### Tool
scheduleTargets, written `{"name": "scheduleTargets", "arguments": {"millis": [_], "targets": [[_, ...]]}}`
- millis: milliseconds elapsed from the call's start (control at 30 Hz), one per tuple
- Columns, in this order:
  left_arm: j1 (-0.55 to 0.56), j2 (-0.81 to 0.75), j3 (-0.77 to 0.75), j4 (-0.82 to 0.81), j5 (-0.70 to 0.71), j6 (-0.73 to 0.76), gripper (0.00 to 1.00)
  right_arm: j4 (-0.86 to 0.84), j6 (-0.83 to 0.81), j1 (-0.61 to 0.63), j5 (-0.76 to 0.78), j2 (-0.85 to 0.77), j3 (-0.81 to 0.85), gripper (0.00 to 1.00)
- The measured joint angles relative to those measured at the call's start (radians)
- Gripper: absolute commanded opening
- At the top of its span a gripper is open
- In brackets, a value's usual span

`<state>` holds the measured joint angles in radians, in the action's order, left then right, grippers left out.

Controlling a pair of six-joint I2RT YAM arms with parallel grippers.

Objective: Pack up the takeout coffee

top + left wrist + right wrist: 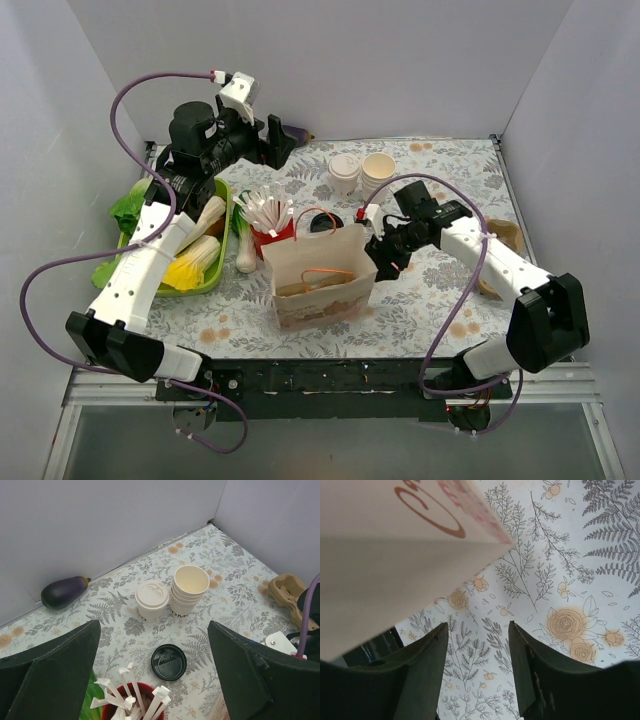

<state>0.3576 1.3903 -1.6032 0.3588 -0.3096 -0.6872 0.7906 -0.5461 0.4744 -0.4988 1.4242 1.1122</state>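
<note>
The takeout coffee, a cream cup with a white lid, stands at the back middle of the table, just left of a stack of lidless cups. In the left wrist view the coffee is just left of the stack. My left gripper is open and empty, held high, left of the coffee. A paper bag stands open at the front middle. My right gripper is open and empty, low beside the bag's right side; the bag wall fills that view's upper left.
A flat black lid lies near a red cup of wrapped straws. An eggplant lies by the back wall. A green tray of vegetables is at the left. A cardboard cup carrier sits at the right.
</note>
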Motion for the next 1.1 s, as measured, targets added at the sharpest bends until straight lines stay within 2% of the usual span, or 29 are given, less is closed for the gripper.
{"name": "scheduleTargets", "arguments": {"millis": [100,200,367,467,633,733,867,1100], "targets": [[0.0,0.0,0.001,0.0,0.003,0.003,0.91,-0.009,0.027,0.01,-0.003,0.033,0.016,0.6],[0.0,0.002,0.001,0.0,0.006,0.017,0.91,-0.003,0.037,-0.031,0.005,0.074,0.072,0.59],[0.0,0.008,0.001,0.003,0.012,0.049,0.91,0.005,0.059,-0.202,-0.009,0.106,0.278,0.59],[0.0,0.011,0.001,0.01,0.013,0.071,0.91,-0.032,0.074,-0.254,-0.027,0.116,0.39,0.58],[-0.01,0.013,0.001,0.029,0.015,0.104,0.91,-0.089,0.101,-0.234,-0.107,0.206,0.543,0.63],[-0.014,0.013,0.001,0.043,0.027,0.124,0.92,-0.158,0.141,-0.209,-0.112,0.296,0.611,0.72],[-0.016,0.013,0.001,0.068,0.047,0.146,0.93,-0.244,0.204,-0.159,-0.034,0.398,0.676,0.81],[-0.016,0.012,0.008,0.112,0.067,0.171,0.93,-0.341,0.226,-0.046,0.135,0.637,0.971,0.94]]}}
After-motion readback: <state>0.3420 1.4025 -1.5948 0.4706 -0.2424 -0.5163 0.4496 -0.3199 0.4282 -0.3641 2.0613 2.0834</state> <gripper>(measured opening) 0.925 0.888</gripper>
